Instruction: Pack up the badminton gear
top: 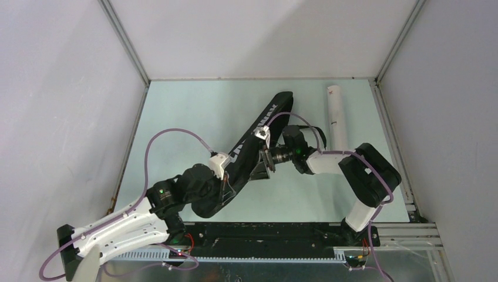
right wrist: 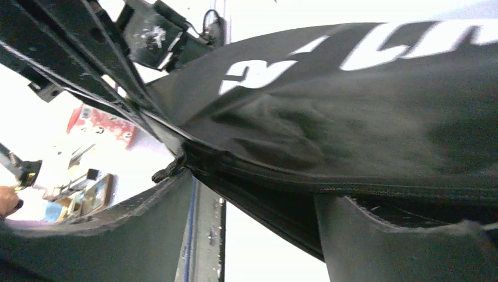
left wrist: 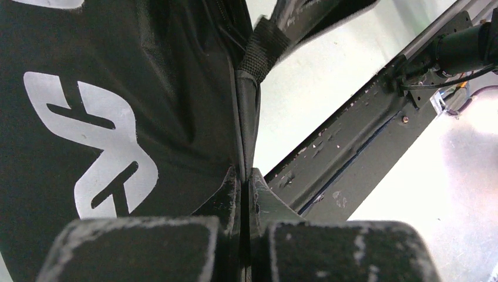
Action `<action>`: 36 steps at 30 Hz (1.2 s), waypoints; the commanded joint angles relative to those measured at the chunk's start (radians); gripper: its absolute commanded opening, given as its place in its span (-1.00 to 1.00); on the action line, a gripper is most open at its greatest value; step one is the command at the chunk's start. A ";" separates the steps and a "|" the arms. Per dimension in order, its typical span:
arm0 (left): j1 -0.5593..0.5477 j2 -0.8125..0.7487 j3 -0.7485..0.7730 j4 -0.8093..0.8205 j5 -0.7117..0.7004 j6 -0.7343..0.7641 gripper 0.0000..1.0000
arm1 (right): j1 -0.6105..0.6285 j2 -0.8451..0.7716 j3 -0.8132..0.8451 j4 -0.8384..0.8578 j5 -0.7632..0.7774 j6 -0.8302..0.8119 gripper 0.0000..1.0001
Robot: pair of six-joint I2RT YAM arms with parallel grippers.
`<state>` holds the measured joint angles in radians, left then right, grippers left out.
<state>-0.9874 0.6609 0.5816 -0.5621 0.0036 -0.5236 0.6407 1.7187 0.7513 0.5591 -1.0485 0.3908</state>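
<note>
Setting: a pale green table (top: 188,117) walled in by white panels, seen from above, with two robot arms reaching in from the near edge.

Racket bag: a long black racket bag (top: 258,126) lies diagonally across the middle of the table. Its near end is towards the left arm and its far end points towards the back right. Large white lettering (left wrist: 100,147) runs along its side.

Strap: a black woven strap (left wrist: 267,44) is sewn to the bag's edge, seen close up from the left wrist.

Left gripper: the left gripper (top: 226,187) is at the bag's near end. The wrist view shows its two fingers pressed together, pinching the bag's seamed edge.

Right gripper: the right gripper (top: 267,160) is at the bag's right-hand edge, about halfway along. Its fingers (right wrist: 94,235) are spread wide apart, with the bag's zipped edge running across the gap between them. A small dark tab (right wrist: 169,170) sits on that edge near the left finger.

Tube: a long white tube (top: 337,117) lies at the back right of the table, pointing away from the arms, well apart from the bag and from both grippers.

Table rail: a dark metal rail (left wrist: 352,135) shows beyond the bag in the left wrist view.
</note>
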 commanded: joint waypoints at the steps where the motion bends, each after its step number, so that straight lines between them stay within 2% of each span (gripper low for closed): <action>1: -0.010 -0.016 0.004 0.052 0.019 -0.012 -1.00 | 0.048 0.017 0.042 0.167 -0.070 0.079 0.40; 2: -0.010 -0.017 0.005 0.051 0.016 -0.012 -1.00 | 0.051 0.020 0.042 0.190 -0.074 0.100 0.14; 3: -0.010 -0.019 0.007 0.046 0.011 -0.012 -1.00 | 0.054 0.021 0.042 0.204 -0.075 0.108 -0.01; 4: -0.010 -0.021 0.007 0.042 0.003 -0.013 -1.00 | 0.055 0.018 0.042 0.203 -0.071 0.114 -0.34; 6: -0.011 -0.027 0.010 0.030 -0.015 -0.020 -1.00 | 0.051 0.000 0.042 0.154 -0.057 0.080 -0.70; 10: -0.012 -0.048 0.022 -0.004 -0.063 -0.030 -1.00 | 0.025 -0.082 0.042 -0.099 0.032 -0.087 -1.00; 13: -0.013 -0.062 0.038 -0.043 -0.082 -0.041 -1.00 | -0.003 -0.162 0.042 -0.332 0.160 -0.198 -1.00; 16: -0.013 -0.073 0.050 -0.074 -0.108 -0.050 -1.00 | -0.027 -0.210 0.049 -0.476 0.446 -0.271 -1.00; 17: -0.013 -0.078 0.051 -0.086 -0.112 -0.055 -1.00 | -0.031 -0.226 0.052 -0.529 0.492 -0.281 -1.00; 24: -0.014 -0.099 0.058 -0.122 -0.132 -0.072 -1.00 | -0.041 -0.295 0.055 -0.621 0.752 -0.317 -1.00; 26: -0.015 -0.105 0.051 -0.106 -0.113 -0.069 -1.00 | -0.036 -0.304 0.054 -0.604 0.742 -0.344 -1.00; 28: -0.016 -0.109 0.040 -0.069 -0.067 -0.060 -1.00 | -0.008 -0.303 0.053 -0.559 0.666 -0.395 -1.00; 29: -0.016 -0.110 0.038 -0.060 -0.046 -0.058 -1.00 | 0.015 -0.302 0.053 -0.539 0.622 -0.421 -0.94; 31: -0.017 -0.103 0.041 -0.060 -0.049 -0.055 -1.00 | 0.044 -0.299 0.052 -0.494 0.572 -0.440 -0.75; 36: -0.022 -0.081 0.036 -0.073 -0.055 -0.064 -1.00 | 0.090 -0.358 -0.017 -0.386 0.391 -0.526 -0.08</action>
<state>-0.9985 0.5705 0.5873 -0.6666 -0.0742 -0.5690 0.6998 1.4410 0.7765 0.0448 -0.4938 -0.0223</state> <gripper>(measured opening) 0.020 0.356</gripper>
